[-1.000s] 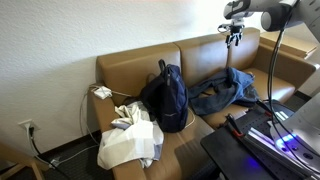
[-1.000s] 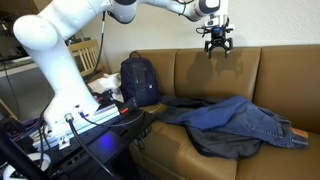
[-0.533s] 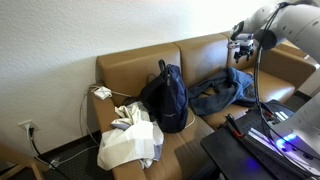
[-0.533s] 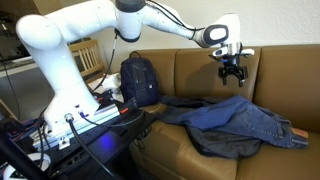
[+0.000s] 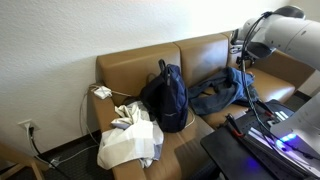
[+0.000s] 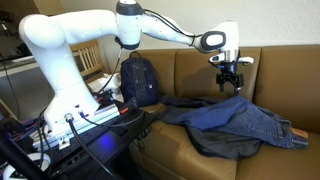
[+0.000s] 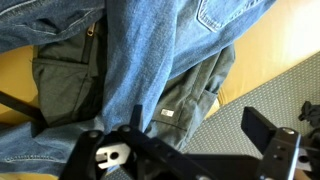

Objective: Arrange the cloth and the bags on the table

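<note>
My end effector (image 6: 231, 76) hangs wide open and empty above the cloth (image 6: 236, 122), which sprawls on the couch (image 6: 190, 68) right of the backpack (image 6: 138, 80).

Tan leather sofa (image 5: 128, 66), wall socket (image 5: 27, 127) low beside it, wooden chair (image 6: 88, 55) near sofa arm

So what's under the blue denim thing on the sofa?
A dark grey-green cloth with a small white label pokes out beneath the denim garment. The denim covers its middle, so its full shape is hidden.
</note>
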You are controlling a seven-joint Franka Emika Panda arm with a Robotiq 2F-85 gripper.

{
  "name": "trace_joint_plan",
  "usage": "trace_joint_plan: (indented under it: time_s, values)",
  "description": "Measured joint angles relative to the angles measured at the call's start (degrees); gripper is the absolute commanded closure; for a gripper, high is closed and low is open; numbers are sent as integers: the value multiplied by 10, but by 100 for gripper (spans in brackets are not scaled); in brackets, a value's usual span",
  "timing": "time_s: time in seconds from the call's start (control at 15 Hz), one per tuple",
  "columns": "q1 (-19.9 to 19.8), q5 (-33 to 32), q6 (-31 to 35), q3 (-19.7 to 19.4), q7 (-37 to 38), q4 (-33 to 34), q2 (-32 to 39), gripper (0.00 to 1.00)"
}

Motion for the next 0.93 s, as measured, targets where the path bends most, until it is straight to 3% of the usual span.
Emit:
trace_joint_plan:
  time_s: [0.4, 0.93]
  values:
    - [6, 33, 24, 30, 1, -30, -5, 0]
    - [47, 56, 122, 68, 1, -147, -5, 0]
